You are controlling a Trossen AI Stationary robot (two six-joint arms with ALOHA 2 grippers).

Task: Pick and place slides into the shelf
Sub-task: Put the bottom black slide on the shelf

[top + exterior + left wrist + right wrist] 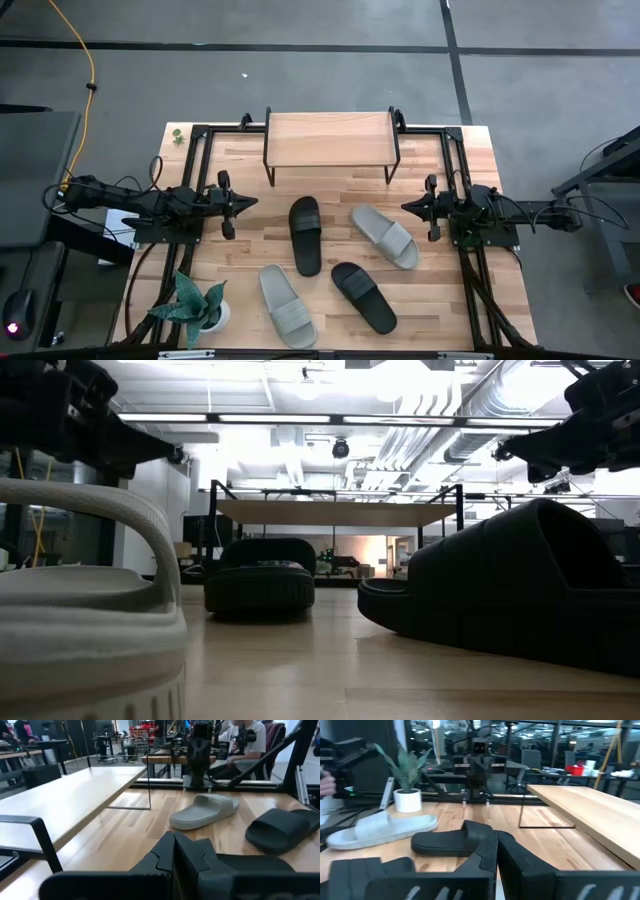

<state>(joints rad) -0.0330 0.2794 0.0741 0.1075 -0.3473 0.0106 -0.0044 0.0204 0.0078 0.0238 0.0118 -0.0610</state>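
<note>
1. Closed, empty: left gripper [247, 203], hovering at table's [450, 300] left.
2. Closed, empty: right gripper [408, 207], at right.
3. Scattered between them: black slides [305, 234] [363, 296], grey slides [384, 235] [287, 305].
4. Beyond, shelf [329, 139], bare.
5. No readable writing.

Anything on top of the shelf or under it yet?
Nothing lies on the shelf; its plank top is bare. The low view shows open space between its legs, so nothing visible under it either. All four slides sit on the table in front of it.
</note>
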